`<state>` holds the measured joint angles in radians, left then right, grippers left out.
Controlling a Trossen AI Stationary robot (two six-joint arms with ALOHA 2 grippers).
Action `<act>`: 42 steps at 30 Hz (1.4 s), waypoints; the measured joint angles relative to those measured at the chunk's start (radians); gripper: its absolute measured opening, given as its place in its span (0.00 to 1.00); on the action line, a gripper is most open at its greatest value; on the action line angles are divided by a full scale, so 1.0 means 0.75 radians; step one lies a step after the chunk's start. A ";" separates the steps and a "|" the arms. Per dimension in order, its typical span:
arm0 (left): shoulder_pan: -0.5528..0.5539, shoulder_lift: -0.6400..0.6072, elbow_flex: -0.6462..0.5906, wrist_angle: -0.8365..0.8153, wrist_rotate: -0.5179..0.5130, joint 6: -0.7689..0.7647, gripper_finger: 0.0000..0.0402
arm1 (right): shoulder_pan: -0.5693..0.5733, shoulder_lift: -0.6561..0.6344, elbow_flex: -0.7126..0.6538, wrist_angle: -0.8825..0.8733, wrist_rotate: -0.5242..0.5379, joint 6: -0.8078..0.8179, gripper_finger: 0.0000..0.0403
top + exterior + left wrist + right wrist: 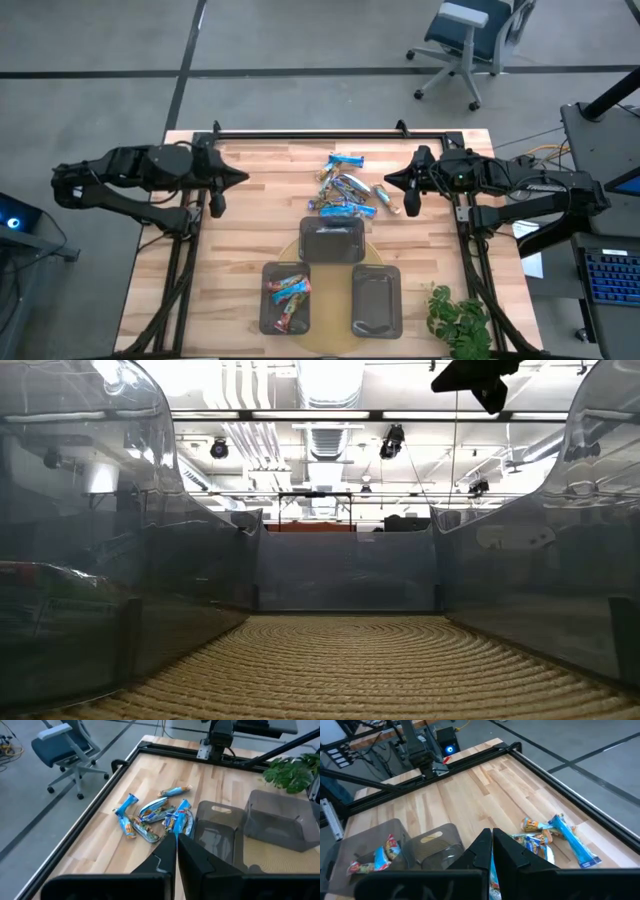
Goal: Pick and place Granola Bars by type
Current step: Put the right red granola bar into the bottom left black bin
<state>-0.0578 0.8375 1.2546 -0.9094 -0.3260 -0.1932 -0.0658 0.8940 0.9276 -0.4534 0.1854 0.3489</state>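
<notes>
A loose pile of granola bars [345,186], mostly blue-wrapped, lies on the wooden table toward its far side, between my two grippers; it also shows in the wrist views [155,814] [555,839]. Three dark grey trays stand on a round woven mat [300,250]: one just nearer than the pile [332,240] and two at the near edge. The near left tray [266,310] has a few bars [288,293] lying in it. My left gripper [243,178] hangs shut and holds nothing, left of the pile and above the table. My right gripper [387,181] hangs shut and holds nothing, right of the pile.
A black frame rail [320,135] runs along the table's far edge. A green plant [460,320] stands at the near right corner. The near right tray [376,300] holds nothing. Bare wood lies left of the pile and trays. An office chair [470,40] stands beyond the table.
</notes>
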 joint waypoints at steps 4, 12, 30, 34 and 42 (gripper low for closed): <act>0.000 -0.015 -0.031 -0.008 -0.008 -0.028 0.00 | -0.001 0.000 0.000 -0.002 0.009 0.000 0.02; 0.000 -0.015 -0.033 -0.005 -0.011 -0.028 0.00 | -0.001 0.000 0.001 -0.029 0.001 0.024 0.06; 0.000 -0.014 -0.033 -0.003 -0.096 -0.027 0.00 | -0.044 0.209 0.299 -0.621 0.028 -0.047 0.38; 0.000 -0.013 -0.033 -0.003 -0.095 -0.029 0.00 | -0.059 0.299 0.336 -0.705 -0.009 -0.072 0.45; 0.000 -0.012 -0.033 -0.003 -0.106 -0.046 0.00 | -0.058 0.399 0.251 -0.663 -0.100 -0.204 0.55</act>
<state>-0.0578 0.8284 1.2297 -0.9115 -0.4058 -0.2280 -0.1097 1.1934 1.1162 -0.9509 0.1101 0.1958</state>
